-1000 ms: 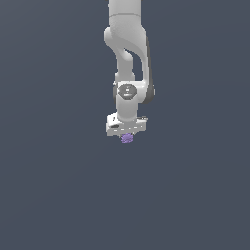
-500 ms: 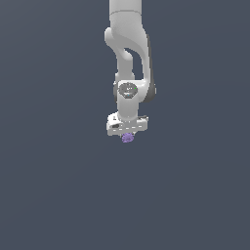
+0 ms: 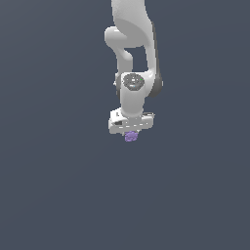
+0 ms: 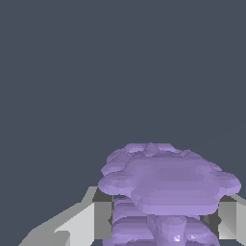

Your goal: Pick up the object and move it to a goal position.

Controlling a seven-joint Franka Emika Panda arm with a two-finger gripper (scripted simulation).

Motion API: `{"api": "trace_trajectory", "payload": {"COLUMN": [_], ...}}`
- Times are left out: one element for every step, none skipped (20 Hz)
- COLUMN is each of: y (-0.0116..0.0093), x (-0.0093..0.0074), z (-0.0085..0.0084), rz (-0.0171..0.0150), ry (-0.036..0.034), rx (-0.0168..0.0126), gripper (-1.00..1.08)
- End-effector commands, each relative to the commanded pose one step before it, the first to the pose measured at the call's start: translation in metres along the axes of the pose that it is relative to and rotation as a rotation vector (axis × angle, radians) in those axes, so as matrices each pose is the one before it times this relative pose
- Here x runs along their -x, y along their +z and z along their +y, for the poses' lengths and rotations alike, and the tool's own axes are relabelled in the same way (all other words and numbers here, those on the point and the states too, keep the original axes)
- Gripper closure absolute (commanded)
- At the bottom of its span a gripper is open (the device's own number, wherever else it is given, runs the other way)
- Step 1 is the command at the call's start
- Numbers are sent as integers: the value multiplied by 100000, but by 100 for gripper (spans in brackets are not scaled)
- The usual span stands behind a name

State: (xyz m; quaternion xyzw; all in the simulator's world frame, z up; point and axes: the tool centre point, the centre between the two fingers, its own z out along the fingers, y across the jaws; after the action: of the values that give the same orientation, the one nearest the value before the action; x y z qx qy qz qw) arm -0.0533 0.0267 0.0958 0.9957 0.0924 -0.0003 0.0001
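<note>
We are looking at the white arm (image 3: 132,53) reaching down over the plain grey ground, with the end effector (image 3: 131,132) clamping the object (image 3: 131,136), the small purple knobbly cluster, between its fingers (image 4: 84,223). We are judging the pick done, since the object is hanging just under the end effector (no goal marker is showing), so the carry is remaining.

Plain dark slate-grey surface (image 3: 53,185), uniform in tone, filling the exterior view from 12 to 6 o'clock and edge to edge, same flat grey behind everything in the wrist view, no edge discernible
</note>
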Motion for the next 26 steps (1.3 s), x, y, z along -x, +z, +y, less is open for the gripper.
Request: {"api": "trace_trajectory", "payload": {"y": [-1903,-822,-849,-873,-892,-896,-894,-892,-889,-886,-883,-875,-845,-815,-787,-760,-736,-712,-690,-669,-648,-629,-612,-592,-574,-557], "x": [-990,-439,-455,-470,-484,-485,-486,-487,-488,-488,-489,-486,-472,-458,-444,-431,-419,-407,-396,-386,-375,-366,-354,-347,-338,-329], "z": [-445,-190,-196,-201,-222,-206,-205,-204,-203,-203,-202,-199,-193,-186,-179,-173,-167,-162,-157,-152,-147,-143,-103,-134,-130,-126], "rz": [48,0,0,0,3,0,0,0,0,0,0,0,0,0,0,0,0,0,0,0,0,0,4,0,0,0], "ry": [-17,0,0,0,-36,0,0,0,0,0,0,0,0,0,0,0,0,0,0,0,0,0,45,0,0,0], "rx": [6,0,0,0,-33,0,0,0,0,0,0,0,0,0,0,0,0,0,0,0,0,0,-19,0,0,0], "gripper": [108,108,108,108,108,108,108,108,108,108,108,108,108,108,108,108,108,108,108,108,108,108,108,108,108,108]}}
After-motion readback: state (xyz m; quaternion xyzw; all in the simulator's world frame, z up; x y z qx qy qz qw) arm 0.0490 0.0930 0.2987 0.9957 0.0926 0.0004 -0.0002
